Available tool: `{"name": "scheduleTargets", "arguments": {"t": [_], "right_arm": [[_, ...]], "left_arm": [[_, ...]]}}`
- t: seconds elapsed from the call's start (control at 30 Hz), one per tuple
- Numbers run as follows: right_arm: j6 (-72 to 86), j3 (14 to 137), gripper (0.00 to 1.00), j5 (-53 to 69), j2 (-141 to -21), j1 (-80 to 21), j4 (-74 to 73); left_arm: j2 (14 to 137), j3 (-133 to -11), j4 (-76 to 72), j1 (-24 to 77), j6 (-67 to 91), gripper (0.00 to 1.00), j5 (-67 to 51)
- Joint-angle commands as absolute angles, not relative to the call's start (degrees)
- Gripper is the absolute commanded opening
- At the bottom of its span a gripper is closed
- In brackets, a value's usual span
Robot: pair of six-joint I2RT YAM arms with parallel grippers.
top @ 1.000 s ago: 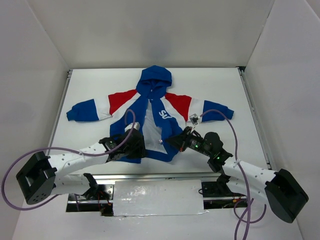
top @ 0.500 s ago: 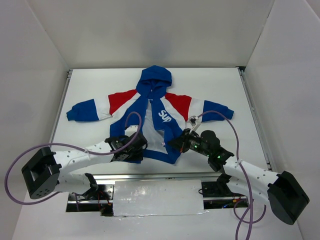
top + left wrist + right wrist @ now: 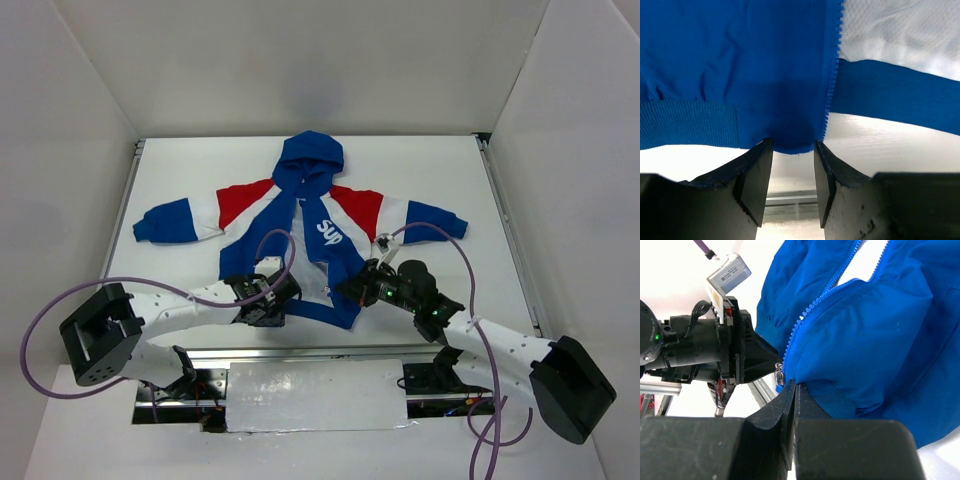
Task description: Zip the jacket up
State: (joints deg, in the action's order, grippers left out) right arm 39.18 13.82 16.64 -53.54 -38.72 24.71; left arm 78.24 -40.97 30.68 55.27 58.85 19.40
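Jacket position: the jacket point(image 3: 335, 245) lies flat on the worktop point(image 3: 200, 170), front open, white lining showing. Its ribbed hem point(image 3: 687, 122) is the edge nearest the arm bases, and the hood lies at the end opposite the hem.
Left end effector: the left end effector point(image 3: 792, 150) is at the hem, on the left panel's inner corner. The jaws stand apart with the corner dipping between the tips. I read it as released, not pinching.
Right end effector: the right end effector point(image 3: 790, 390) is at the hem on the other panel's corner, clenched on the fabric just beside the small metal slider point(image 3: 779, 376).
Zipper: the zipper teeth point(image 3: 830, 90) run up from the hem along each panel edge. The two rows are apart, not joined.
Handling, my judgement: light, soft, limp cloth. It will fold and drag rather than hold shape, so it needs tension to feed the teeth.
Where to hold: the hem corners beside the teeth, since the ribbing gives the firmest bite. I'd avoid pinching the teeth themselves.
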Motion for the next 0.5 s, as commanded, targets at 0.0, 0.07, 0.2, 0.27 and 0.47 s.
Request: {"name": "scheduleTargets", "arguments": {"t": [0.0,0.07,0.2,0.27,0.47], "right_arm": [[37.97,16.08,0.00,16.08,-54.05,-38.58,25.22],[37.88,16.00,0.00,16.26,-54.40,-38.58,25.49],[38.06,16.08,0.00,16.61,-55.02,-38.76,25.84],[38.14,16.00,0.00,16.79,-55.46,-38.67,26.10],[38.14,16.00,0.00,16.87,-55.90,-38.67,26.19]], "left_arm": [[79.54,-41.92,31.11,55.72,59.85,0.50,21.62],[80.42,-41.84,31.20,56.16,60.03,0.50,21.88],[81.65,-42.19,31.11,56.78,60.38,0.52,22.94],[82.18,-42.10,30.59,56.78,60.21,0.53,22.85],[83.67,-41.92,29.88,56.78,59.85,0.54,22.85]]}}
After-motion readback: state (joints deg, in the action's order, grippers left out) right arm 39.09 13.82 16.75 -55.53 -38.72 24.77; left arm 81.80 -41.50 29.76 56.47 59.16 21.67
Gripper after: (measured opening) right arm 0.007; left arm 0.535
